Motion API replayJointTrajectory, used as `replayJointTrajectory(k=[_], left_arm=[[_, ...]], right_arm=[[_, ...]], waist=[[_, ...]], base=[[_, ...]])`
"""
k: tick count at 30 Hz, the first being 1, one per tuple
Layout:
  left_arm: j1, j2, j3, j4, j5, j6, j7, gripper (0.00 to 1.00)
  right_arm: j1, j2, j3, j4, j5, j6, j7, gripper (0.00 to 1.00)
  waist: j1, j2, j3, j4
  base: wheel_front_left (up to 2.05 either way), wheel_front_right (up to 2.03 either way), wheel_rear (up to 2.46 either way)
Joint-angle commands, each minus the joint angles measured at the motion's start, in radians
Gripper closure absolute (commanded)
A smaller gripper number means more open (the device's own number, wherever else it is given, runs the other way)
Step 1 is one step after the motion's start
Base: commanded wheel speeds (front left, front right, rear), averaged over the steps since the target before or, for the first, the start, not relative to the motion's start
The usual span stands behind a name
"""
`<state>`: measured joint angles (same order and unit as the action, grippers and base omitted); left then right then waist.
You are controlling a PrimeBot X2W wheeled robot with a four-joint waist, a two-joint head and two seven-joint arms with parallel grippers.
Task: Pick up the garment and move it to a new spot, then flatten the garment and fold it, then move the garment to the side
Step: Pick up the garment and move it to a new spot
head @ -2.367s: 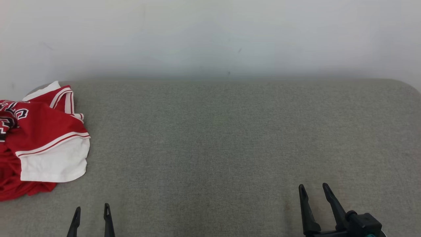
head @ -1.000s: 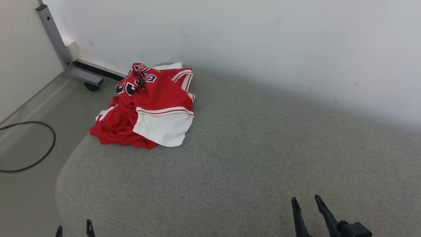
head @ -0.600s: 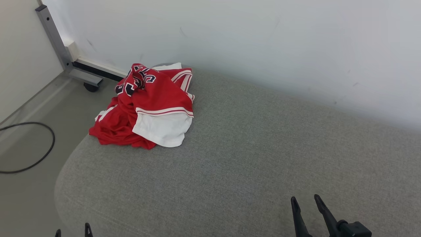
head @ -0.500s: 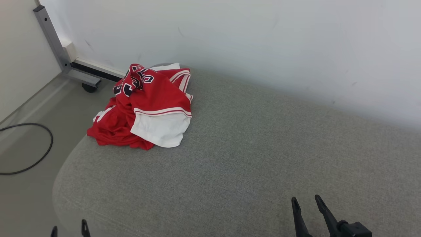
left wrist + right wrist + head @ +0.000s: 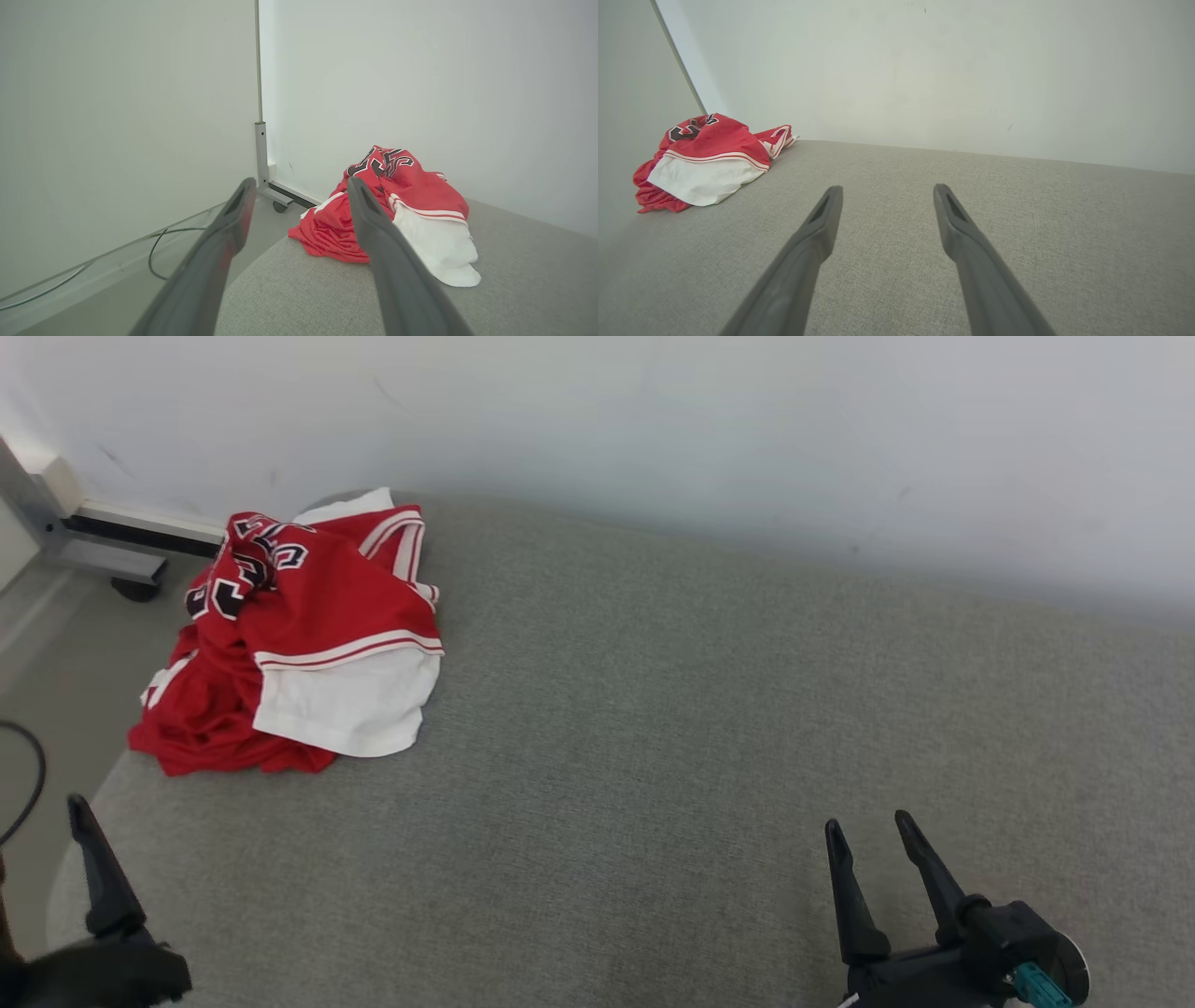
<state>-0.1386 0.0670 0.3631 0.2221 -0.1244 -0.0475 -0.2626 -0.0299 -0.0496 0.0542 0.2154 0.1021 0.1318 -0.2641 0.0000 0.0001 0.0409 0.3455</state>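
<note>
Crumpled red-and-white mesh jersey [image 5: 299, 644] lies on grey fabric cushion [image 5: 672, 756], far-left corner; left gripper [image 5: 299, 186] and right gripper [image 5: 886, 191] spread wide (both empty).

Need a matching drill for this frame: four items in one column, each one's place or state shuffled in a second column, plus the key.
Column one:
1. red and white sports jersey
2. left gripper
3. right gripper
4. black cable

Column two:
A. jaws open over the bare grey fabric cushion, at the lower right of the head view
B. looped on the floor beside the cushion
C. crumpled in a heap at the cushion's far left corner
D. jaws open at the cushion's left end, aimed roughly toward the heap

Pairs: 1-C, 2-D, 3-A, 4-B
</note>
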Motion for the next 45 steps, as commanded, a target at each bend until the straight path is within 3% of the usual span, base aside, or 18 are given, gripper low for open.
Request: replayJointTrajectory(k=[1,6,13,19,32,39,45], left_arm=[[-0.016,0.004,0.002,0.004,-0.004,-0.003,-0.004,0.00],[-0.157,0.038,0.059,0.061,-0.028,-0.032,-0.004,0.00],[-0.369,0.146,0.109,0.215,-0.080,-0.066,-0.004,0.00],[-0.514,0.245,0.089,0.387,-0.124,-0.079,0.000,0.00],[-0.712,0.368,-0.056,0.673,-0.190,-0.083,0.108,0.00],[-0.776,0.428,-0.108,0.802,-0.210,-0.083,0.217,0.00],[-0.830,0.438,-0.136,0.881,-0.214,-0.083,0.320,0.00]], right_arm=[[-0.011,-0.001,-0.002,-0.001,-0.005,-0.002,-0.001,0.00],[-0.057,-0.001,-0.006,-0.015,-0.020,-0.002,-0.001,0.00],[-0.121,-0.001,0.007,-0.034,-0.012,-0.002,-0.001,0.00],[-0.156,-0.001,-0.015,-0.058,-0.015,-0.002,-0.001,0.00],[-0.174,0.000,-0.053,-0.097,-0.047,-0.002,-0.001,0.00],[-0.186,0.000,-0.057,-0.113,-0.073,-0.002,-0.001,0.00],[-0.185,0.000,-0.062,-0.121,-0.085,-0.002,-0.001,0.00]], waist=[[0.0000,-0.0001,0.065,-0.064],[0.0000,-0.0001,0.127,-0.124],[0.0000,-0.0001,0.214,-0.229],[0.0000,-0.0001,0.281,-0.285],[0.0000,-0.0001,0.357,-0.303],[0.0000,-0.0001,0.384,-0.308],[0.0000,-0.0001,0.396,-0.310]], base=[[0.00,0.00,0.00],[0.00,0.00,0.00],[0.00,0.00,0.00],[0.00,0.00,0.00],[0.00,0.00,0.00],[0.00,0.00,0.00],[0.00,0.00,0.00]])
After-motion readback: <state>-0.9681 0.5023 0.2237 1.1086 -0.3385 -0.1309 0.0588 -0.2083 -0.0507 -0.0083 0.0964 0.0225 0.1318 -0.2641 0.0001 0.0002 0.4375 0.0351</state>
